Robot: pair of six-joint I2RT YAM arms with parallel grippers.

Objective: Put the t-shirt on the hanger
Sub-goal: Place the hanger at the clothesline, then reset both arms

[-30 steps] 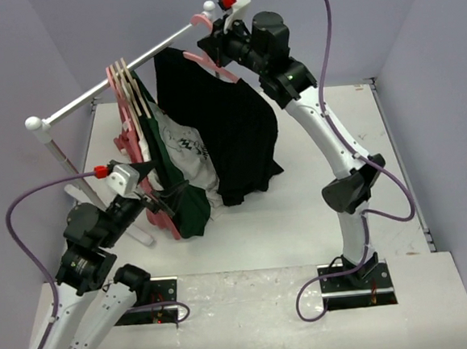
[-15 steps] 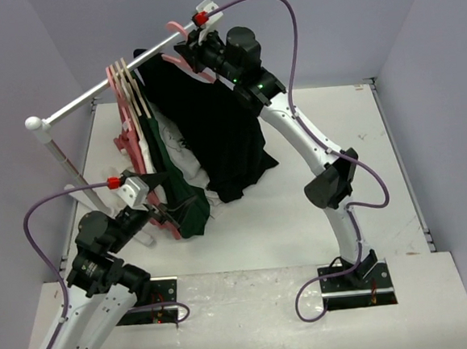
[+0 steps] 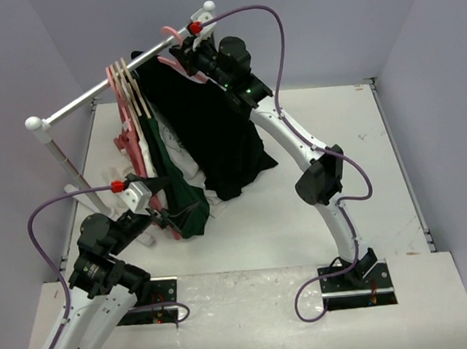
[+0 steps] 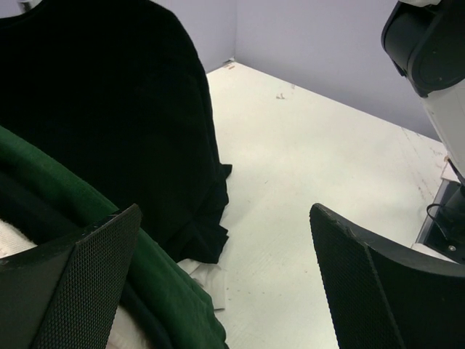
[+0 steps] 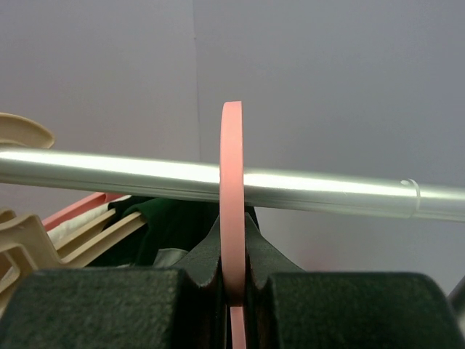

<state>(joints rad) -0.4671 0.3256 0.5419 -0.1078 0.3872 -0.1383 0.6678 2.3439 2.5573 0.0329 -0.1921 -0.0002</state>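
The black t-shirt [image 3: 214,127] hangs from the pink hanger [image 3: 172,30] and drapes down to the table. My right gripper [image 3: 185,55] is shut on the neck of the hanger's hook. In the right wrist view the pink hook [image 5: 232,167] rises between my fingers [image 5: 203,254] and crosses in front of the silver rail [image 5: 109,169], its top above the rail. I cannot tell whether it rests on the rail. My left gripper [image 3: 164,198] is low and open, beside the hanging garments. Its wrist view shows the t-shirt's lower part [image 4: 109,109] ahead of the open gripper [image 4: 225,211].
The rail [image 3: 90,95] runs from a post at the left up to the back. Pale beige hangers [image 3: 134,89] and other pink ones hang on it with a dark green garment [image 3: 179,203] and a white printed shirt [image 3: 194,171]. Walls close in on three sides.
My right arm has carried the hanger and t-shirt leftward and down a little at the rail. The left arm has drawn back and down a little, still open.
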